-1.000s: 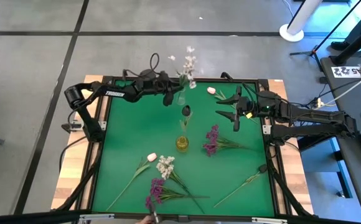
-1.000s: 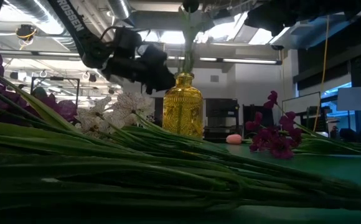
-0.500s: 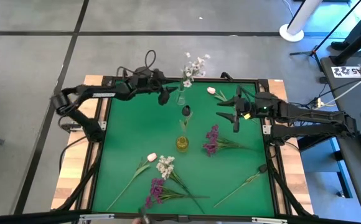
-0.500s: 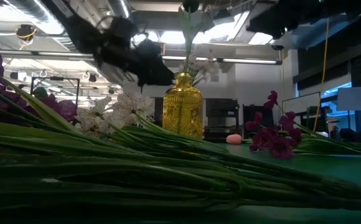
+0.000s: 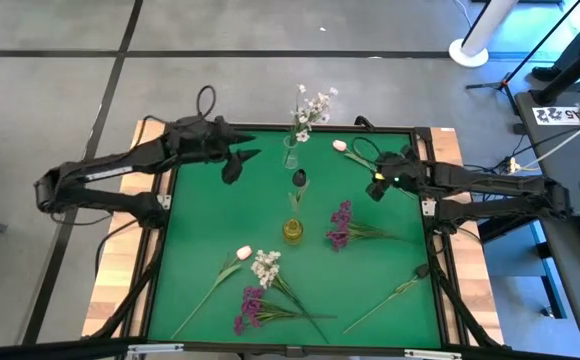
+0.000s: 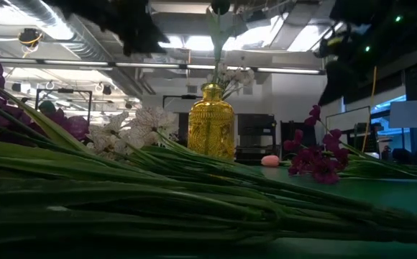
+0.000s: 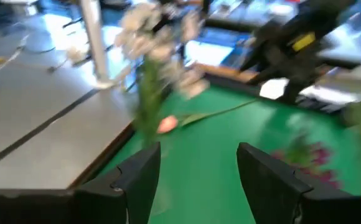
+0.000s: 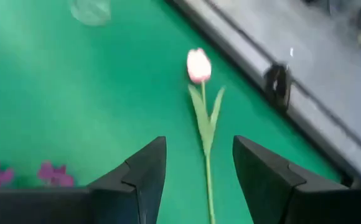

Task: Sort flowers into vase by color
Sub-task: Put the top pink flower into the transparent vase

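The green table (image 5: pixel 220 230) bears loose purple, white and pink sprigs; a white blossom sprig (image 5: pixel 310 108) stands in the clear vase (image 5: pixel 291 157) at the far edge; the left gripper (image 5: pixel 238 162) hangs beside it, fingers spread, empty; the right gripper (image 5: pixel 378 186), parted and empty, faces a pink tulip (image 8: pixel 198 65).

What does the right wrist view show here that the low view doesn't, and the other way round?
Only the right wrist view: the right gripper, open and empty, lined up over the green stem of a pink tulip lying flat on the green mat near the table's edge.

Only the low view: the yellow vase upright, a white sprig showing behind it, and a thick bundle of green stems close to the camera.

Both: purple blossoms lying on the mat.
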Tool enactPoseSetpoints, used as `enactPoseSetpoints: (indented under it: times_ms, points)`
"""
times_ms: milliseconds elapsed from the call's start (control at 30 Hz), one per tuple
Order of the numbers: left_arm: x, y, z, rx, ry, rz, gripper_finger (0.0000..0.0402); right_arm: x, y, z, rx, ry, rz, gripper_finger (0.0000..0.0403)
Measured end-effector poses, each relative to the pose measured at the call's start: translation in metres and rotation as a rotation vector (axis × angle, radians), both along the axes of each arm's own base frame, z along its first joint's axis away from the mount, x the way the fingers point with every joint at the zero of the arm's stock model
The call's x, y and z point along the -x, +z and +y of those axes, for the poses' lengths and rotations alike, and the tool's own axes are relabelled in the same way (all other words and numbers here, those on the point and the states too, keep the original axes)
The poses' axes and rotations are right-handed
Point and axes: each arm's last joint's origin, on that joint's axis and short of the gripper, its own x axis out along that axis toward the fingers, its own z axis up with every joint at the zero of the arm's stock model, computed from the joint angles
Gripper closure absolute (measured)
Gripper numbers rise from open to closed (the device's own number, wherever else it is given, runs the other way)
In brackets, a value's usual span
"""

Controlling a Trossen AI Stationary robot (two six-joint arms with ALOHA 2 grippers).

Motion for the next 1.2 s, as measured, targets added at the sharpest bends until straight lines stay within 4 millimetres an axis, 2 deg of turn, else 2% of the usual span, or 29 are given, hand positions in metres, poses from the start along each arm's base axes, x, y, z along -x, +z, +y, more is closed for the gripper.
enactPoseSetpoints:
  times_ms: [133,300,433,567,800,1033,1200]
  points:
    - [0.006,0.014,-0.028,0.030,-0.119,-0.081,0.0193,-0.007,-0.017,-0.018,-0.124,-0.052,0.057,0.0217]
    - [0.009,0.018,-0.056,0.067,-0.231,-0.098,0.0193,-0.011,-0.043,-0.054,-0.243,-0.106,0.147,0.0217]
    - [0.006,0.018,-0.072,0.057,-0.290,-0.089,0.0193,-0.009,-0.065,-0.082,-0.357,-0.126,0.168,0.0217]
    - [0.005,0.017,-0.081,0.038,-0.307,-0.078,0.0193,-0.008,-0.081,-0.101,-0.409,-0.125,0.170,0.0217]
    - [0.005,0.015,-0.087,0.022,-0.270,-0.061,0.0193,-0.009,-0.093,-0.111,-0.400,-0.127,0.200,0.0217]
    - [0.005,0.015,-0.090,0.029,-0.279,-0.062,0.0193,-0.007,-0.094,-0.113,-0.328,-0.149,0.265,0.0217]
    - [0.005,0.015,-0.093,0.045,-0.290,-0.066,0.0193,-0.008,-0.094,-0.112,-0.364,-0.118,0.240,0.0228]
